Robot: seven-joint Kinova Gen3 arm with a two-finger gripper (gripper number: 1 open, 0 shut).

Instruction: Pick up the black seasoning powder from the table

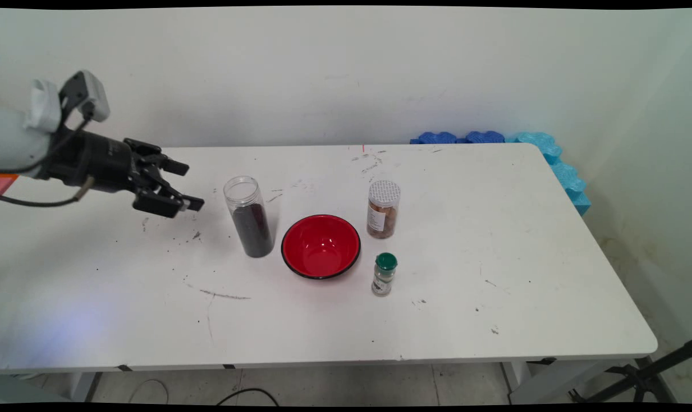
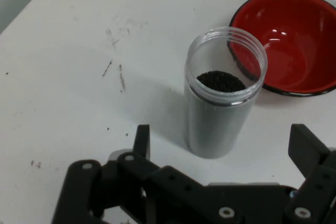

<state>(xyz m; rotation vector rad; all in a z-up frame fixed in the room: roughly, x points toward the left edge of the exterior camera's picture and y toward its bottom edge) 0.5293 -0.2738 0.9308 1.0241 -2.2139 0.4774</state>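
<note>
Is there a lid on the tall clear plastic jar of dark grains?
No, the tall clear plastic jar stands open-topped, its bare rim showing the dark grains inside.

A lidless clear jar (image 1: 249,217) of dark grains, red bowl (image 1: 321,246), foil-topped jar (image 1: 382,209) and green-capped shaker (image 1: 384,274) stand on the white table (image 1: 494,274).

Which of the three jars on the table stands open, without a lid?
The tall clear jar of dark grains, left of the red bowl. The nut jar has a silver cap and the small spice jar a green one.
</note>
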